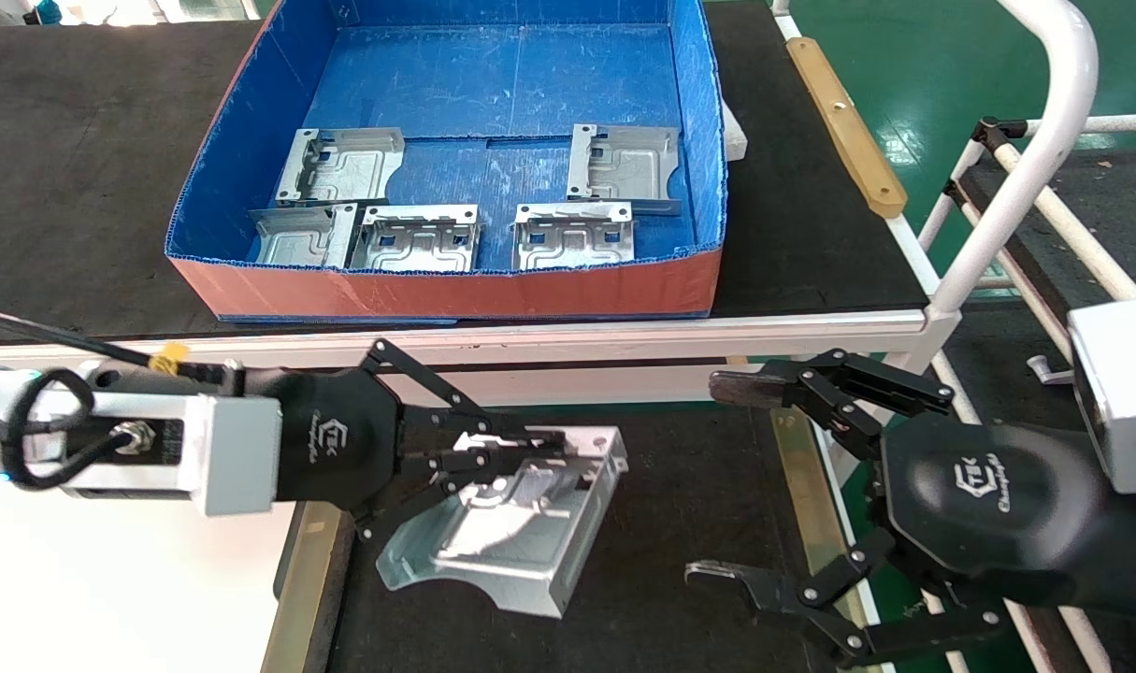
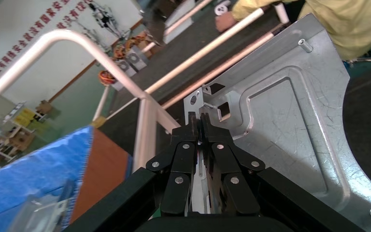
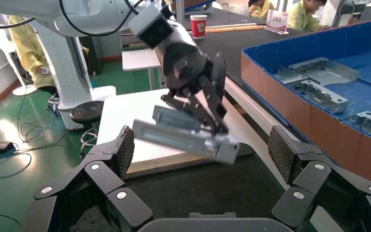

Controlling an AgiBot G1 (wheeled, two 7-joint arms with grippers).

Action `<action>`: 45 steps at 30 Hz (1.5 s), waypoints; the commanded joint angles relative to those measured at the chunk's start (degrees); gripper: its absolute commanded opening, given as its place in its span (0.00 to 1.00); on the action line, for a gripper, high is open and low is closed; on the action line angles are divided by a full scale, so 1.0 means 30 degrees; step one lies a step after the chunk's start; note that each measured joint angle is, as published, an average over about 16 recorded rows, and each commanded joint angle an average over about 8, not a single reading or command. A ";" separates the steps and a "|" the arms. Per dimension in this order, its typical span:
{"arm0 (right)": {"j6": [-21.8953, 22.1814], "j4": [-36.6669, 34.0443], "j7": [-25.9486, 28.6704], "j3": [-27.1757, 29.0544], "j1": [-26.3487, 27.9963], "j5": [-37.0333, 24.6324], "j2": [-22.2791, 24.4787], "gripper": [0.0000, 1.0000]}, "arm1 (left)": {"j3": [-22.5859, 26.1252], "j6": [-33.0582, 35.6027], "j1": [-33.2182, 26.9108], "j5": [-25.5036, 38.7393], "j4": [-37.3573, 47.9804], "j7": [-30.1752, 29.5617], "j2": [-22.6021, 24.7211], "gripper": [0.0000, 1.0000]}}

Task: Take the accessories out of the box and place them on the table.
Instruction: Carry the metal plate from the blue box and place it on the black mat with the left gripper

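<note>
1. Nearest to us, the left gripper [image 1: 493,458] is clamped on one silver plate [image 1: 521,523]. In the left wrist view its fingers [image 2: 204,130] are pressed together on the bent-up edge of this plate [image 2: 290,125]. The plate hangs tilted above the dark mat [image 1: 680,523] of the table [image 1: 109,579], and we judge that it does not touch the mat yet.

2. Beside it, the right gripper [image 1: 731,477] waits over the right part of the mat with its jaws wide apart and nothing between them. In the right wrist view its pads [image 3: 125,150] stand far from each other.

3. We think the step in hand is to put the held plate down. To do it well, we should lower the wrist slowly until the low edge of the plate meets the mat, then level it so the plate lies flat. Only then should we part the fingers, because the grip is only on a thin edge and the plate may swing or drop.

4. We should also keep the left arm apart from the right gripper, which is near.

5. Farther away, the box [image 1: 437,290] stands on the black bench [image 1: 81,140]. Five more plates [image 1: 418,238] lie in its near half, so much of the task is left.
</note>
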 commanded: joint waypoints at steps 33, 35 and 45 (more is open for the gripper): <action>0.0005 -0.0005 0.0000 0.0002 -0.0004 0.0002 0.0002 1.00 | 0.1077 -0.0189 0.0231 -0.0152 0.0211 0.0834 0.0506 0.00; 0.0004 -0.0005 0.0000 0.0002 -0.0004 0.0002 0.0002 1.00 | 0.1189 -0.0294 0.0262 -0.0045 -0.0053 0.0924 0.0599 0.00; 0.0005 -0.0006 0.0000 0.0002 -0.0005 0.0002 0.0002 1.00 | 0.2365 -0.1041 0.0794 0.1522 -0.1932 0.1826 0.1586 0.00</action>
